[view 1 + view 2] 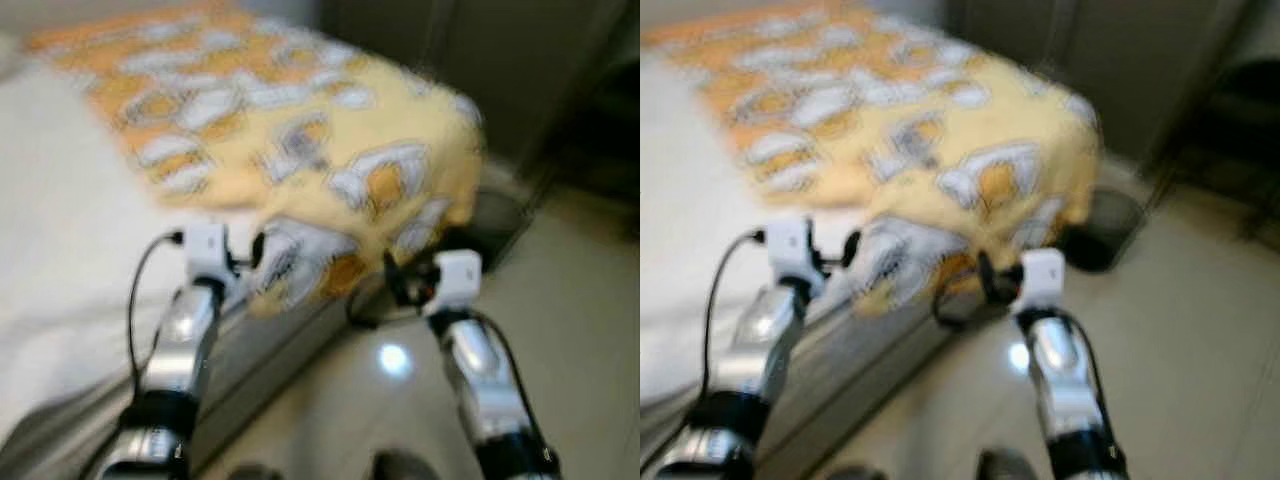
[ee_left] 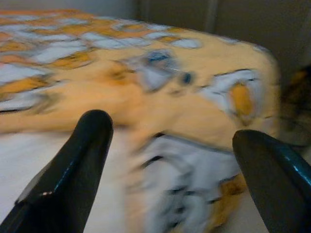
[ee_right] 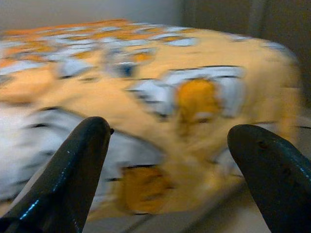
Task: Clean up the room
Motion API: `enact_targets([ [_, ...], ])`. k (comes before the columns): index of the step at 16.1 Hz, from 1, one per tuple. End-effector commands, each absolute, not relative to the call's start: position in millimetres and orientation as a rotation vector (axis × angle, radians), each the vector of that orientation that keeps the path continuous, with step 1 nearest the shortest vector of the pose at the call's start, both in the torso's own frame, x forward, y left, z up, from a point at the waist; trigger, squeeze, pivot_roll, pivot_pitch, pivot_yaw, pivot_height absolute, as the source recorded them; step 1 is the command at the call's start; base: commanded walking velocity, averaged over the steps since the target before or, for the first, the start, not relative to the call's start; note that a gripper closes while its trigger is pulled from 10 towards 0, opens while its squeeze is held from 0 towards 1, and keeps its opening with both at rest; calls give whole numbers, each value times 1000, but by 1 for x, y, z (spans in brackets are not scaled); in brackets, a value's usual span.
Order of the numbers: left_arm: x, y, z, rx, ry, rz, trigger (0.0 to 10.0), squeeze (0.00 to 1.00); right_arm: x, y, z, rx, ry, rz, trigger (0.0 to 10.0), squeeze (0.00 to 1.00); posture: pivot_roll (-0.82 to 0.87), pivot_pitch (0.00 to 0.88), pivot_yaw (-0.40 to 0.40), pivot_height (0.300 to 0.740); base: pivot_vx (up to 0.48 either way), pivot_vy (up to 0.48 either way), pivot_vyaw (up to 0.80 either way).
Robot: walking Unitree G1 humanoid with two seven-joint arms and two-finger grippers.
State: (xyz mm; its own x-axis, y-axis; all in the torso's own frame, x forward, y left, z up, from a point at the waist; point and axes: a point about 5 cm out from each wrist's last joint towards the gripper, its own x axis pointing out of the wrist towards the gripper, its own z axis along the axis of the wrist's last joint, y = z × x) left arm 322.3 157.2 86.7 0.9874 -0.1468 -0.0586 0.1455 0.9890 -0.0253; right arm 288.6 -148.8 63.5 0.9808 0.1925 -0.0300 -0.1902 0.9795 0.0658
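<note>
A yellow blanket (image 1: 300,130) with orange and white patterns lies spread over the far end of a bed, its edge drooping over the corner. My left gripper (image 2: 170,145) is open, held just before the blanket's hanging edge at the bed side. My right gripper (image 3: 167,145) is also open, facing the blanket's drooping corner (image 3: 194,102) from the floor side. Both silver arms (image 1: 180,350) reach forward from below. All frames are blurred.
The bed's white sheet (image 1: 60,260) spreads to the left, its grey side rail (image 1: 270,370) running toward me. A dark round basket (image 1: 1110,225) stands on the pale tiled floor (image 1: 580,330) beyond the bed corner. Dark cabinet fronts (image 1: 480,60) rise behind.
</note>
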Motion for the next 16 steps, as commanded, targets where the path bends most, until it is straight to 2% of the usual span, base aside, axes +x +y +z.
enact_targets([
  [1,321,148,86,-7,64,-197,10000,0,288,-152,65,64,32,174,10000,0,-50,0,12,684,480,0,0],
  [3,320,145,82,21,90,-223,10000,0,287,-153,64,65,33,172,10000,0,-49,0,14,684,240,0,0],
  [8,332,169,81,83,137,-109,10000,0,275,-154,61,65,45,174,10000,0,-72,11,18,684,0,0,0],
  [12,335,163,77,78,154,-144,10000,0,272,-157,61,64,47,166,10000,0,-77,28,13,684,0,0,0],
  [14,342,156,62,53,279,-149,10000,0,264,-156,64,68,48,179,10000,0,-105,82,-7,684,0,0,0],
  [16,349,149,62,69,320,-118,10000,0,250,-158,67,57,62,199,10000,0,-154,148,-30,684,0,0,0],
])
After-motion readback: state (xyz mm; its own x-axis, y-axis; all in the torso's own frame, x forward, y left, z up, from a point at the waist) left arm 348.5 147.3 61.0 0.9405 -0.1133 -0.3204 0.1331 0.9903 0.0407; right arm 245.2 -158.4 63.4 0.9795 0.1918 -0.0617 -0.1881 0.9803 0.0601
